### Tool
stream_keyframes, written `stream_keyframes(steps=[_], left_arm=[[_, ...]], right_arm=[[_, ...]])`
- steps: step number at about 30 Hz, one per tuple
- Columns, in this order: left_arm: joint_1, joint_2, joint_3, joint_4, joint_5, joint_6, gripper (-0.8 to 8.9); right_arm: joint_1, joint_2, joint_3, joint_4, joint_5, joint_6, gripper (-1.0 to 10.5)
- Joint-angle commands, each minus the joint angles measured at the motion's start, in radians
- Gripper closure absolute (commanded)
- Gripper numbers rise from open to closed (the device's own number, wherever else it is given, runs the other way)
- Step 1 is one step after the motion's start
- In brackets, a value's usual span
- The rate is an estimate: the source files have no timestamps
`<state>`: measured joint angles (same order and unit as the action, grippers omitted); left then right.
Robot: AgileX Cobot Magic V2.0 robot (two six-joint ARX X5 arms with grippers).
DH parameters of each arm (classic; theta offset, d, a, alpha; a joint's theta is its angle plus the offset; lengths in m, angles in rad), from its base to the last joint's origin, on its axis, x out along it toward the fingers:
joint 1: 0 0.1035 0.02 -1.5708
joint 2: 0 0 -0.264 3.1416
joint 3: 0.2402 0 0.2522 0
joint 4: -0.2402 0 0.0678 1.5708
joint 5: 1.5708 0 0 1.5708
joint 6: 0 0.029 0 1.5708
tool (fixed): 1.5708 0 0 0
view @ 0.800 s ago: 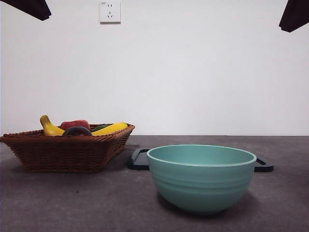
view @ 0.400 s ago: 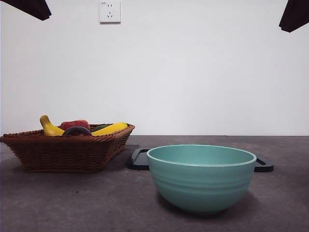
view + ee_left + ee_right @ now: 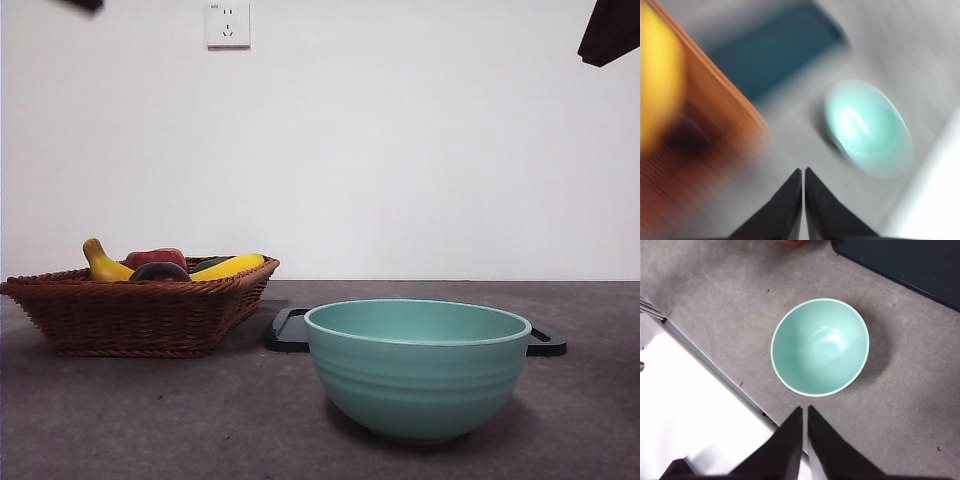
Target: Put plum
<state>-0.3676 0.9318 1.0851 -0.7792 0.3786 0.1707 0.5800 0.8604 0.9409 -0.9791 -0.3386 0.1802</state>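
Plum (image 3: pixel 158 271) shows only from the front; both wrist views show empty, closed tools.

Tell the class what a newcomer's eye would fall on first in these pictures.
First comes the big mint-green bowl, empty, standing nearest on the grey table. Next is the wicker basket farther back on the other side, holding yellow bananas, a red fruit and the dark plum.

A grey table (image 3: pixel 150 420) holds a wicker basket (image 3: pixel 140 312) at left, a green bowl (image 3: pixel 417 368) nearer right, and a dark tray (image 3: pixel 288 330) behind it.
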Motion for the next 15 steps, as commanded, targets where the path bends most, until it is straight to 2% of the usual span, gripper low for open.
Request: stream_keyframes(steps=[1,4,8,11,15], left_arm=[[0.067,-0.077,-0.012,0.215,-0.005,0.038,8.06],[0.168,-0.177,-0.081,0.410,-0.013,0.039,8.06],[0.279,-0.339,-0.252,0.644,-0.129,0.037,8.06],[0.325,-0.457,-0.394,0.750,-0.258,0.033,8.06],[0.359,-0.593,-0.558,0.789,-0.349,0.019,8.06]], right_arm=[[0.006,0.007,0.016,0.010,-0.001,-0.009,9.4],[0.006,0.007,0.016,0.010,-0.001,-0.009,9.4],[0.006,0.007,0.016,0.010,-0.002,-0.009,9.4],[0.006,0.007,0.016,0.010,-0.002,-0.009,9.4],[0.006,0.007,0.016,0.010,-0.002,-0.009,9.4]])
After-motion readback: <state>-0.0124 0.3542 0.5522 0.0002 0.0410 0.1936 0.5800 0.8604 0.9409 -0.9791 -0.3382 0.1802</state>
